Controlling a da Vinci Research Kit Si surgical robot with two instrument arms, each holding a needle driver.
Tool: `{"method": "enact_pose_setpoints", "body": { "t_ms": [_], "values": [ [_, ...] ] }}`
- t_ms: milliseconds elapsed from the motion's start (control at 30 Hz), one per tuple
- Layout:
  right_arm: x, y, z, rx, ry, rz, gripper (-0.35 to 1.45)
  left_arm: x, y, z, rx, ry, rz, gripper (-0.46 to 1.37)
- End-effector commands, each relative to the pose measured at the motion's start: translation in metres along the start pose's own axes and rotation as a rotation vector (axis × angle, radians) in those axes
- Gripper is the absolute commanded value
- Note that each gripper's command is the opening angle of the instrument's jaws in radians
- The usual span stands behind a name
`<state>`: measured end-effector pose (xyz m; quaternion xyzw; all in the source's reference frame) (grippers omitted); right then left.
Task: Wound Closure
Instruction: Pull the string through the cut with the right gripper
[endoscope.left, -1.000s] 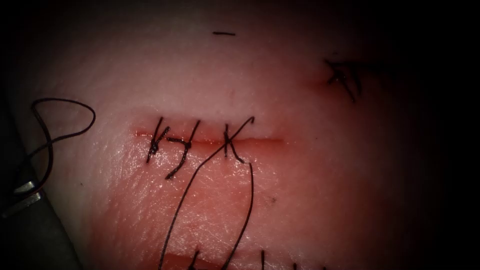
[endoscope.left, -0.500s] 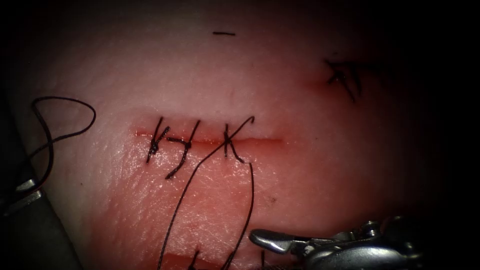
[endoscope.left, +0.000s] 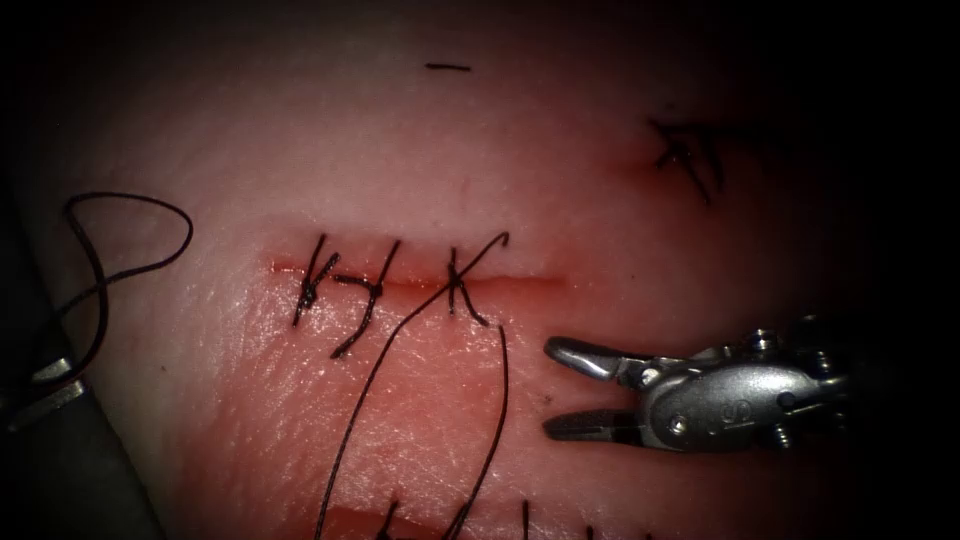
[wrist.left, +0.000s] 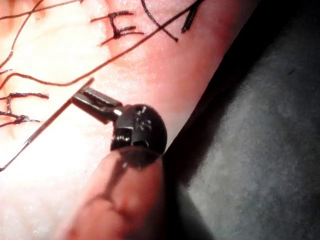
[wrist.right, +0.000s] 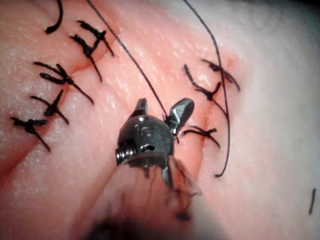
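Steel jaws of the right tool (endoscope.left: 560, 390) stand wide apart and hold nothing, hovering over the tissue (endoscope.left: 620, 230) below the cut (endoscope.left: 520, 282) and just right of the two long strands of thread (endoscope.left: 500, 390) that trail down from the third stitch (endoscope.left: 462, 285). Half a second ago this tool sat lower, at the picture's bottom edge; a second ago it was absent, so it has come in from the right and risen toward the stitch line. With its jaws spread and facing the strands, it looks placed to reach them, though that is a judgement only. The right wrist view shows the same open jaws (wrist.right: 161, 111) with a strand running between or just behind them; I cannot tell which, nor whether it touches. Three stitches cross the left part of the cut, and the stretch to their right, red with fluid, lies unstitched. The left tool (wrist.left: 95, 100), seen in its own wrist view, is clamped on the needle (wrist.left: 47, 127) well along its length, holding it clear above the tissue rather than in it, off to the left, well apart from the cut. At the endoscope view's left edge its jaws (endoscope.left: 45, 390) gleam beside a loose loop of thread (endoscope.left: 130, 235).
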<state>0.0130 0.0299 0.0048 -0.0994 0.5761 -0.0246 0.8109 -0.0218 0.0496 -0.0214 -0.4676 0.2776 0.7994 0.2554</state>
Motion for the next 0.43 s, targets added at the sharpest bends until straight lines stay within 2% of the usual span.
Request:
{"method": "enact_pose_setpoints", "body": {
  "t_ms": [33, 267, 433],
  "values": [
    [-0.0004, 0.0002, 0.0001, 0.002, -0.004, -0.001, 1.13, 0.0000, 0.0000, -0.0001, -0.004, 0.001, 0.000, -0.35],
    [-0.0022, 0.0006, 0.0006, -0.004, -0.015, -0.003, 1.12, -0.0001, 0.0001, -0.0002, -0.003, 0.002, 0.001, -0.35],
    [-0.0027, 0.0003, 0.0007, -0.006, -0.015, -0.003, 1.11, -0.0001, 0.0001, -0.0002, -0.003, 0.002, 0.001, -0.35]
  ]
}}
